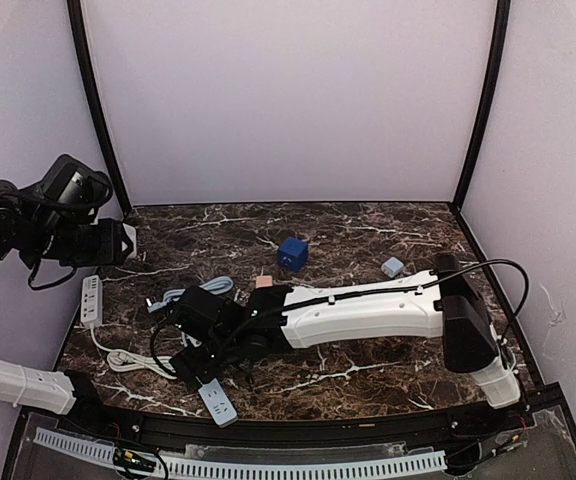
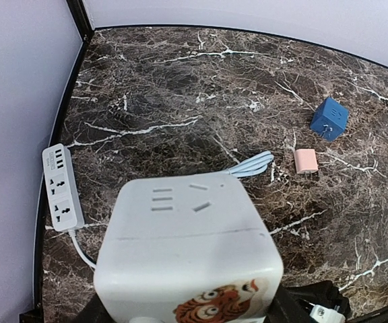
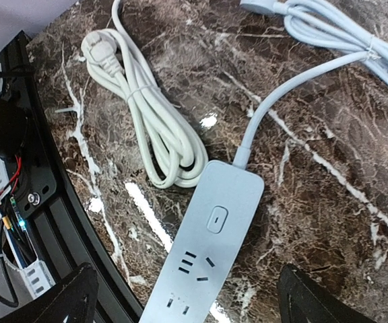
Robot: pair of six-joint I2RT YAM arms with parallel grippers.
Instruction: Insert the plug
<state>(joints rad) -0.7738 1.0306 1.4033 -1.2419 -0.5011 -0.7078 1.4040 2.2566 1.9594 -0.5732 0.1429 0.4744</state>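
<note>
While left jaws clamp the cube socket [image 2: 187, 249], right jaws gape above the strip [image 3: 204, 249].

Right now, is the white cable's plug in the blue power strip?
No, the white plug lies loose, apart from the blue power strip.

No word, brand name or number can be read in any view. The one picture mark is a cartoon tiger face [image 2: 215, 304], orange with large round eyes, printed on the near side of the white cube socket [image 2: 180, 229]; the frame edge cuts off its lower part. The pale blue power strip [image 3: 211, 256] has a small upright line symbol on its rounded button [image 3: 217, 219]. Any print on the white power strip [image 2: 62, 188] is too small to tell.
</note>
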